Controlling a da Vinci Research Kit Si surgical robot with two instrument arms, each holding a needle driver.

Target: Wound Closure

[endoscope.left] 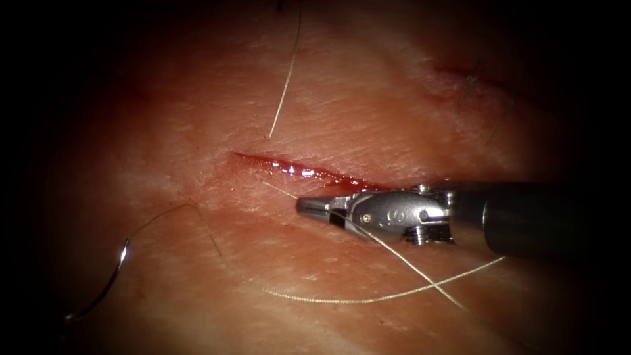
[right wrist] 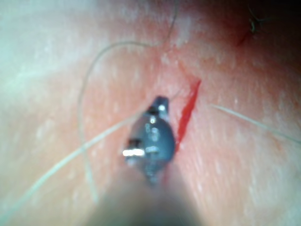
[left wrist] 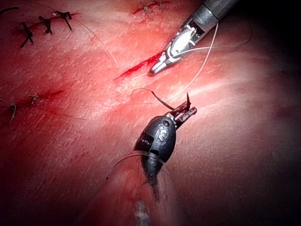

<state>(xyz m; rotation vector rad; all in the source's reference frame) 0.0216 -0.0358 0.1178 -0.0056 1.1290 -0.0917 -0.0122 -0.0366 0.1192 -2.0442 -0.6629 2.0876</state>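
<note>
Tissue [endoscope.left: 368, 118]; needle [endoscope.left: 108, 279] half-shadowed in left tool [left wrist: 187, 112].

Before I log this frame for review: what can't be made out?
Left gripper shut on the needle, out of the tissue, left of the cut: in left wrist view, grip spot along the curve hidden by the gripper.
Needle's lower end, endoscope view: lost in the dark edge.
Right gripper looks shut on the thread; right wrist view too blurred to confirm.
</note>
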